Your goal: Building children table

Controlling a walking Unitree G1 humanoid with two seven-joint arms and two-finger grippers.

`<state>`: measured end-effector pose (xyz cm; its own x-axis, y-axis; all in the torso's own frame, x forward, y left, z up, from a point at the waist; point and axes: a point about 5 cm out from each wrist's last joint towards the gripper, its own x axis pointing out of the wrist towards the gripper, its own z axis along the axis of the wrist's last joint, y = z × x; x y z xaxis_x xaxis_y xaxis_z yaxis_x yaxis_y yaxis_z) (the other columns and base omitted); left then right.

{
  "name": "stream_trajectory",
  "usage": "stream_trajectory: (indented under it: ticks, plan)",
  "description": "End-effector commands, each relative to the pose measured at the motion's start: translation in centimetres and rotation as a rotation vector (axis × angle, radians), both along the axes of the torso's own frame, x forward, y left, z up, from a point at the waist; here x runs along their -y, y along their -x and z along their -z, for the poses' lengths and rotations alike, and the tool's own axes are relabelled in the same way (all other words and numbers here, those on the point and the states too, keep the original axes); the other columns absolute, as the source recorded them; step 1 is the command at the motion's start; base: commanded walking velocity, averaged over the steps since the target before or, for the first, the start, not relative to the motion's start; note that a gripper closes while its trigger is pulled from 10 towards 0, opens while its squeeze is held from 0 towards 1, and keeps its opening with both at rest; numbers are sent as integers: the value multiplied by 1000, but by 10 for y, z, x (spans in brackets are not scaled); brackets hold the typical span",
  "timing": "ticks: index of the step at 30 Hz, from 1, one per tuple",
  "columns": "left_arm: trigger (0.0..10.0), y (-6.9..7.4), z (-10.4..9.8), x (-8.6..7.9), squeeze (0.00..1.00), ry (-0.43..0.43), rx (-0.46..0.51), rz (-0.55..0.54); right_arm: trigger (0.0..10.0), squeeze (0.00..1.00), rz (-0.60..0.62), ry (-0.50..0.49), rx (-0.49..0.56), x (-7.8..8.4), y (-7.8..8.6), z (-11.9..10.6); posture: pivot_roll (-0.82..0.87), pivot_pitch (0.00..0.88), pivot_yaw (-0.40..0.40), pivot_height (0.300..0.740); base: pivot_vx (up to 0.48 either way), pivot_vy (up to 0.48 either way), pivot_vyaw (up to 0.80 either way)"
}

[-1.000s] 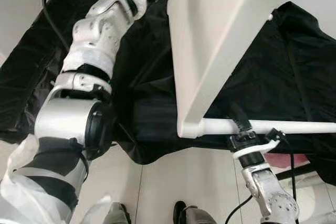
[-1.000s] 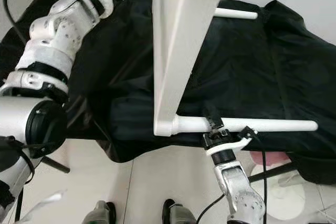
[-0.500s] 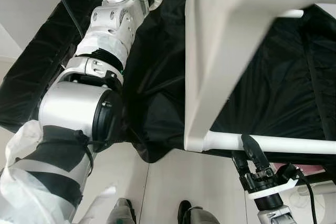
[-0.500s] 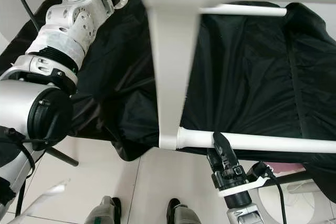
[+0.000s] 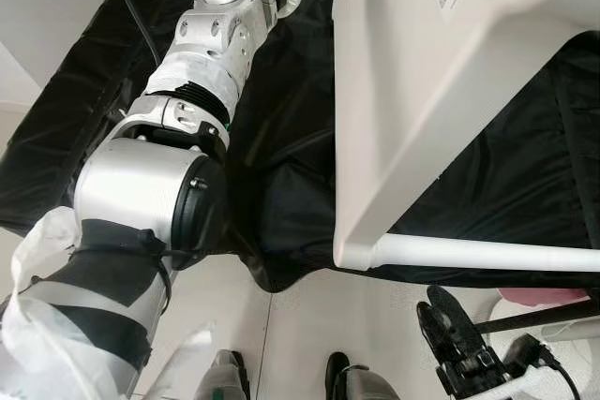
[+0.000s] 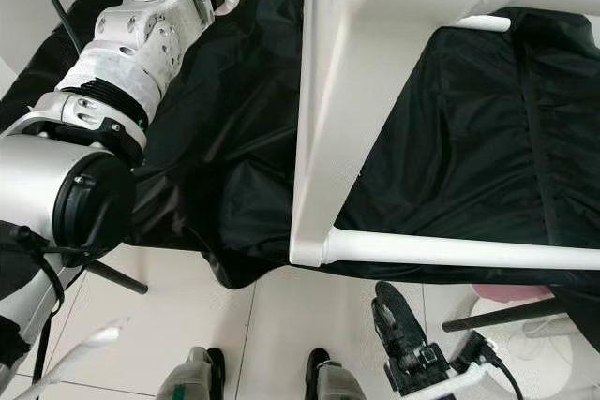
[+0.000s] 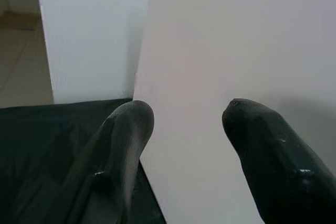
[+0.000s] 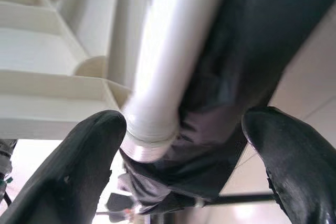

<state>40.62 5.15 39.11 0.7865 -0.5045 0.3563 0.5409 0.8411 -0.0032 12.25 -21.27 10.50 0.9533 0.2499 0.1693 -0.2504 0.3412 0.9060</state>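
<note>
Just above my right gripper runs the white table leg, a round tube lying level, its long axis going from the tabletop's near corner out to my right, crosswise to the gripper's fingers. I have the right gripper spread wide and holding nothing; in the right wrist view its two pads sit either side of the leg with a gap to each, leg's socket end between them, not touched. The leg plugs into the corner of the white tabletop, which stands on edge, ribbed underside showing in the right wrist view. The whole piece hangs over a black cloth spread on the work table.

My left gripper is up at the tabletop's far upper edge. Fingers parted with the flat panel in front of them; I judge it's not clamping the panel edge, but contact isn't clear from the left wrist view.

Right arm is the nearer one to the leg. Next grab means going forward onto the tube.
</note>
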Motion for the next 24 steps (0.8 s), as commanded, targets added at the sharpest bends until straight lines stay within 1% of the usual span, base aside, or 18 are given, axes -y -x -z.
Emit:
stream_trajectory:
  ticks: [1,3,6,8,10,11,12,13,14,15,16,17,18,19,20,22,23,24]
  plan:
    - [10000,2,-2,5,0,-32,24,32,10000,0,19,51,93,9,0,-24,-4,220,37,740,0,0,0]
    - [10000,2,1,6,0,-39,22,34,10000,0,18,121,170,9,-7,-46,-8,215,37,740,0,0,0]
    - [10000,1,1,6,0,-41,21,33,10000,0,21,149,201,9,-10,-54,-10,209,36,740,0,0,0]
    - [10000,0,3,5,0,-42,17,27,10000,0,75,189,265,13,-29,-73,-7,199,30,740,0,0,0]
    - [10000,0,4,4,0,-41,14,23,10000,0,91,193,299,15,-37,-83,-7,199,30,740,0,0,0]
    - [10000,-1,7,3,0,-49,11,17,10000,0,161,250,285,20,-52,-87,-2,190,25,740,0,0,0]
    - [10000,-2,10,1,0,-55,10,12,10000,0,218,292,274,24,-63,-90,-1,188,22,740,0,0,0]
    - [10000,-2,10,1,0,-55,10,12,10000,0,218,292,274,24,-63,-90,-1,188,22,740,0,0,0]
    - [10000,-3,13,-1,0,-61,4,7,10000,0,272,314,273,26,-74,-96,-1,187,20,740,0,0,0]
    - [10000,-4,16,-2,0,-65,0,5,10000,0,303,322,275,28,-80,-100,-1,187,20,740,0,0,0]
    - [10000,-4,16,-2,0,-65,0,5,10000,0,303,322,275,28,-80,-100,-1,187,20,740,0,0,0]
    - [10000,-5,20,-5,0,-73,-7,-1,10000,0,322,334,280,27,-87,-104,2,182,16,740,0,0,0]
    - [10000,-5,20,-5,0,-73,-7,-1,10000,0,322,334,280,27,-87,-104,2,182,16,740,0,0,0]
    - [10000,-7,28,-12,0,-82,-20,-19,10000,0,349,356,282,25,-96,-109,4,180,14,740,0,0,0]
    - [10000,-7,28,-12,0,-82,-20,-19,10000,0,349,356,282,25,-96,-109,4,180,14,740,0,0,0]
    - [10000,-10,52,-28,0,-106,-44,-38,10000,0,413,431,249,18,-118,-111,11,175,11,740,0,0,0]
    - [10000,-10,66,-36,0,-116,-57,-46,10000,0,435,472,235,13,-126,-111,17,173,9,740,0,0,0]
    - [10000,-10,75,-41,0,-122,-65,-48,10000,0,449,496,227,9,-131,-111,17,173,9,740,0,0,0]
